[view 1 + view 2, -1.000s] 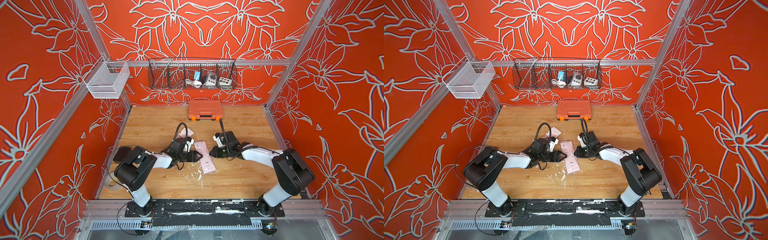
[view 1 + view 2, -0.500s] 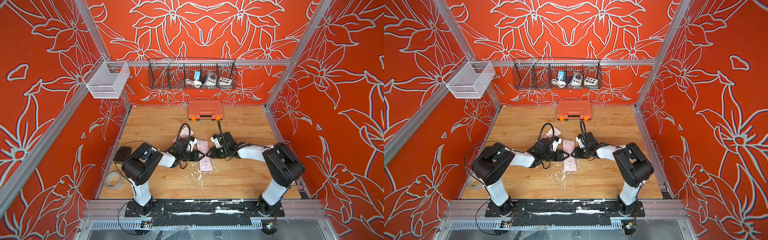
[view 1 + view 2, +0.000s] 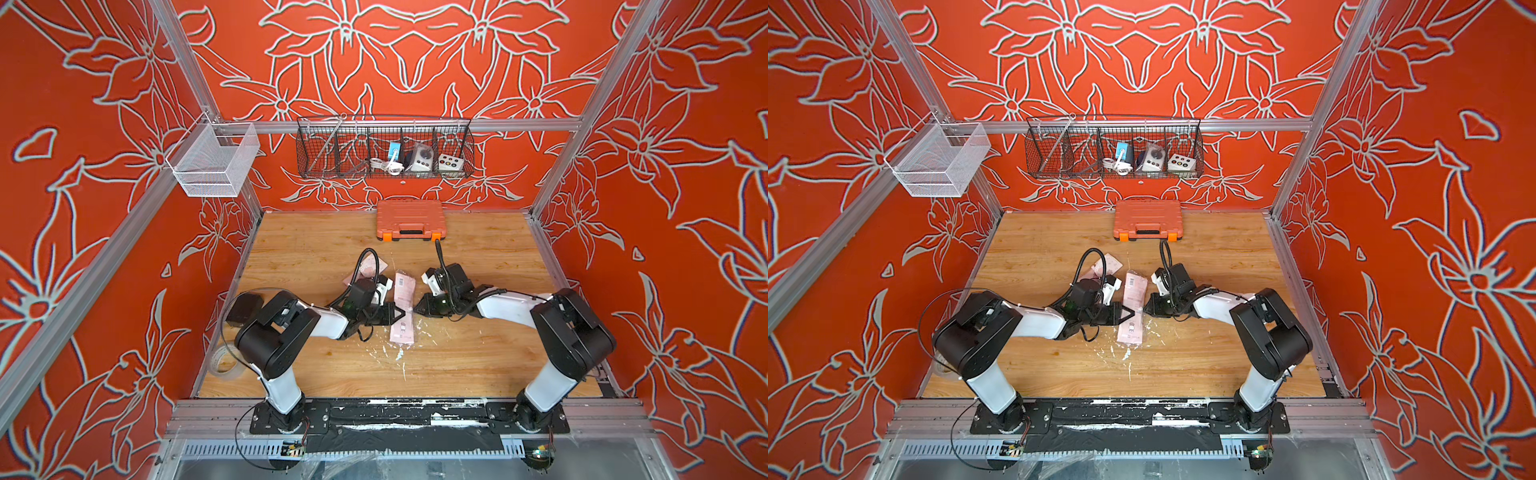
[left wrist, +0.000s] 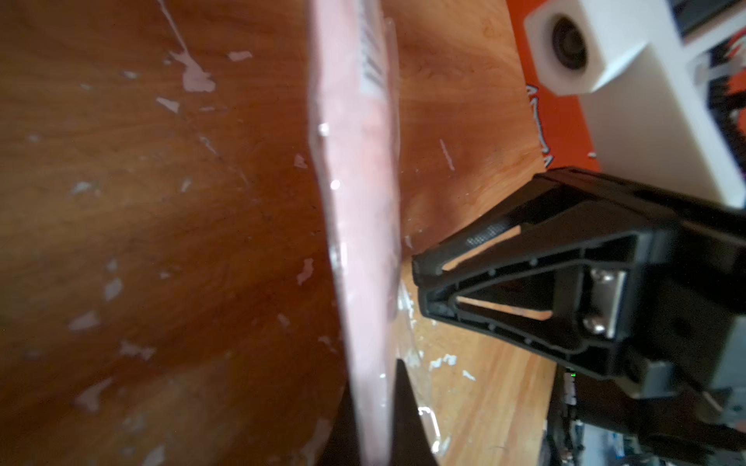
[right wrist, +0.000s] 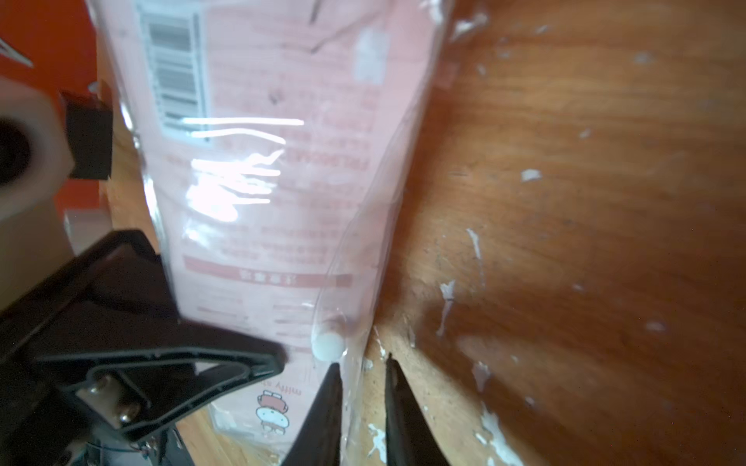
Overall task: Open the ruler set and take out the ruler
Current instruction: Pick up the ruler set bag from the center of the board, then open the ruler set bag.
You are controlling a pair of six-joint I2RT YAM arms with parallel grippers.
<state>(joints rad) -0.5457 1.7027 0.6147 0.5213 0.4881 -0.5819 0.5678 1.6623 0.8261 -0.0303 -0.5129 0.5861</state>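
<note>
Left claw (image 3: 400,314) on packet (image 3: 404,291) (toolbox (image 3: 409,217) beyond)

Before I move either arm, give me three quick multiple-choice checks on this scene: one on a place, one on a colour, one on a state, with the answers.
1. Where does the orange case sit?
A) beside the arm bases
B) in a wall basket
C) at the table's back edge

2. What colour is the ruler set in the middle of the table?
A) pink
B) blue
C) green

3. How are the left gripper's fingers?
A) wide open above the pack
B) shut on the ruler set's edge
C) holding a tape roll

Answers:
1 C, it lies at the far edge in both top views.
2 A, both top views show a pink pack.
3 B, the left wrist view shows the pack pinched between them.
</note>
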